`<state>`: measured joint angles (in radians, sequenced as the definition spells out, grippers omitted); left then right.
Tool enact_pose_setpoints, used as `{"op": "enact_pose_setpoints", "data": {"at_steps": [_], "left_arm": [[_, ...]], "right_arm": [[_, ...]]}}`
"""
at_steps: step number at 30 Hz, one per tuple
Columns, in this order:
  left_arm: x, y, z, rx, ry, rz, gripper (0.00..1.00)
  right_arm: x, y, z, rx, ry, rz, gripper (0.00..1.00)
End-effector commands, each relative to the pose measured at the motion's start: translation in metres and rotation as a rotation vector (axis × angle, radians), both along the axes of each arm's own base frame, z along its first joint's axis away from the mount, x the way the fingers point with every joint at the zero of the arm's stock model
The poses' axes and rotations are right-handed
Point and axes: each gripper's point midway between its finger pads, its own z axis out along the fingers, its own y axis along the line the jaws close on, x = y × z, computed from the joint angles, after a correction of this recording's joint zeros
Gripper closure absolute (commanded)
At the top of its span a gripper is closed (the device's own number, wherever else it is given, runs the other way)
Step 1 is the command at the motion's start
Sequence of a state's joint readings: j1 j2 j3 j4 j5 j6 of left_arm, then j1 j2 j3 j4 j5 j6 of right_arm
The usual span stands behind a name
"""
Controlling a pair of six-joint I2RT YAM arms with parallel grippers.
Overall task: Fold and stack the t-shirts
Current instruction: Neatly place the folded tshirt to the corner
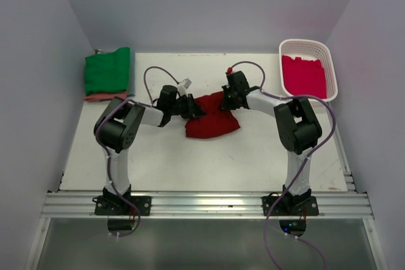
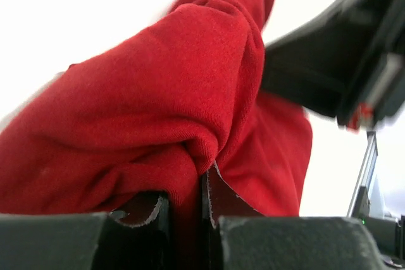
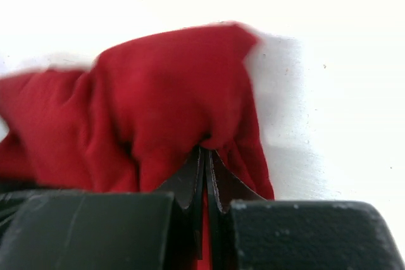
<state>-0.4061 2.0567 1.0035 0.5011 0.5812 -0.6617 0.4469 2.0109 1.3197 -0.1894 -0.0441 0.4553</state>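
**Both pincers clamped on the dark red shirt at mid-worktop**

In the overhead view the dark red shirt (image 1: 212, 124) lies crumpled in the centre of the frame on the white worktop (image 1: 158, 162). The left pincer (image 1: 190, 107) is at its upper left edge and the right pincer (image 1: 226, 98) at its upper right corner. Each pincer is closed to a narrow slit with a fold of this shirt nipped between its pads.

The cloth is a plain, soft knit, bunched into rounded ridges and deep creases rather than laid flat.

Only the overhead view takes in the rest. A folded green shirt (image 1: 107, 71) sits at upper left on top of a pink shirt (image 1: 95, 98), and a crimson shirt (image 1: 304, 75) lies inside the white basket (image 1: 330, 67) at upper right. Only the wrist views show the grip itself. From the left wrist, cloth rises out of the gap at the bottom centre. From the right wrist, a pinched pleat spreads upward and to the left.
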Motion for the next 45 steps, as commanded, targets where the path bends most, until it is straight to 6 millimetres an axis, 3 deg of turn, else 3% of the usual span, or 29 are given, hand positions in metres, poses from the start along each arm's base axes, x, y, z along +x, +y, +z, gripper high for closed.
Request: {"op": "enact_pose_setpoints", "data": {"at_steps": [1, 2, 3, 6, 8, 12, 14, 20, 21, 24, 26, 27, 30, 34, 40, 43, 44, 45], "left_arm": [[-0.031, 0.027, 0.011, 0.069, 0.077, 0.045, 1.0], [-0.023, 0.036, 0.023, 0.074, 0.048, 0.09, 1.0], [-0.015, 0.042, 0.05, 0.058, -0.006, 0.123, 1.0], [0.008, 0.081, 0.086, 0.05, -0.075, 0.26, 1.0], [0.017, 0.096, 0.099, 0.033, -0.088, 0.315, 1.0], [0.042, 0.129, 0.138, -0.049, -0.145, 0.423, 1.0], [0.052, 0.136, 0.155, -0.082, -0.174, 0.443, 1.0], [0.106, 0.176, 0.242, -0.224, -0.323, 0.517, 1.0], [0.12, 0.183, 0.265, -0.241, -0.376, 0.529, 1.0], [0.153, 0.224, 0.31, -0.294, -0.475, 0.61, 1.0], [0.166, 0.243, 0.326, -0.325, -0.515, 0.648, 1.0], [0.174, 0.263, 0.341, -0.358, -0.567, 0.683, 1.0], [0.184, 0.316, 0.359, -0.408, -0.636, 0.823, 1.0], [0.197, 0.382, 0.364, -0.436, -0.653, 1.03, 1.0], [0.204, 0.453, 0.34, -0.574, -0.647, 1.208, 1.0], [0.209, 0.47, 0.291, -0.609, -0.544, 1.267, 1.0], [0.208, 0.47, 0.246, -0.619, -0.451, 1.301, 1.0], [0.204, 0.472, 0.237, -0.672, -0.44, 1.31, 1.0]], "right_arm": [[-0.014, -0.009, -0.007, -0.044, 0.035, -0.002, 1.0], [-0.014, -0.01, -0.003, -0.044, 0.028, 0.0, 1.0], [-0.015, -0.011, 0.006, -0.043, 0.021, 0.0, 0.93], [-0.019, -0.016, 0.024, -0.049, 0.002, -0.004, 0.7], [-0.026, -0.018, 0.031, -0.046, -0.002, -0.004, 0.66], [-0.041, -0.026, 0.056, -0.028, -0.034, -0.01, 0.64], [-0.053, -0.032, 0.054, -0.034, -0.023, -0.011, 0.64], [-0.089, -0.049, 0.05, -0.037, -0.008, -0.008, 0.64], [-0.093, -0.05, 0.048, -0.041, -0.003, -0.005, 0.64], [-0.108, -0.056, 0.039, -0.049, 0.022, -0.002, 0.64], [-0.119, -0.058, 0.031, -0.053, 0.047, 0.007, 0.64], [-0.122, -0.06, 0.029, -0.056, 0.054, 0.007, 0.64], [-0.133, -0.065, 0.026, -0.063, 0.068, 0.007, 0.65], [-0.147, -0.068, 0.02, -0.053, 0.098, 0.01, 0.64], [-0.164, -0.071, 0.017, -0.043, 0.131, 0.018, 0.65], [-0.165, -0.072, 0.026, -0.045, 0.117, 0.017, 0.65], [-0.166, -0.072, 0.029, -0.045, 0.118, 0.021, 0.65], [-0.166, -0.073, 0.031, -0.047, 0.117, 0.019, 0.65]]}}
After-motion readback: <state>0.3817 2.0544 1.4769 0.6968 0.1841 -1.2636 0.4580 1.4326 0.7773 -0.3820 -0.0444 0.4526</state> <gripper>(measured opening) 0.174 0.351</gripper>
